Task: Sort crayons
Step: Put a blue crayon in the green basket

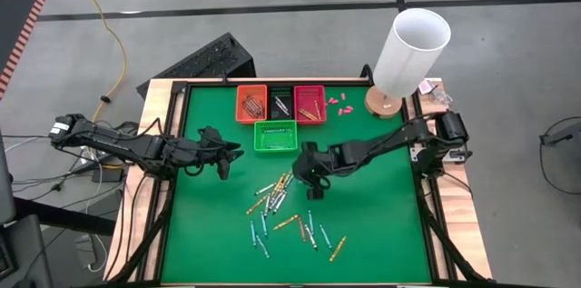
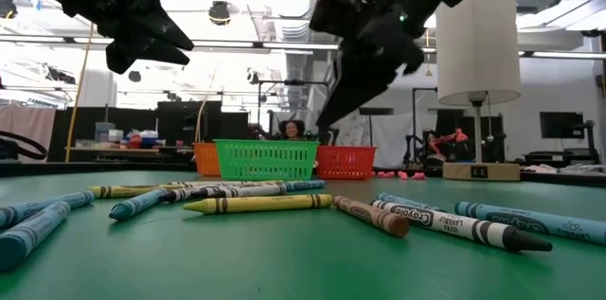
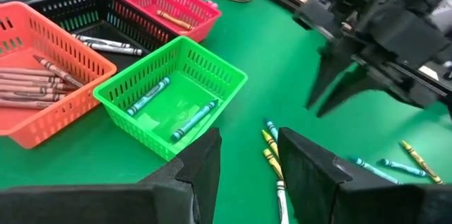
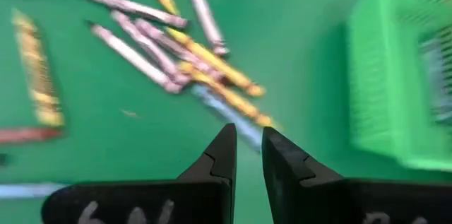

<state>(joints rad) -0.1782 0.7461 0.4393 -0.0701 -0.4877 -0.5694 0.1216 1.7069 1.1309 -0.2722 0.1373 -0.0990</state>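
Where crayons (image 1: 277, 199) thin, seemingly bare mat (image 1: 381, 206)

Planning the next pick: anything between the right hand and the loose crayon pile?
Nothing visible. The right hand hangs empty over bare mat beside the crayon pile; the green basket sits off to the side.

Bare green mat (image 1: 381, 215) right of crayons (image 1: 277, 199); baskets (image 1: 280, 104), lamp (image 1: 407, 52) behind.
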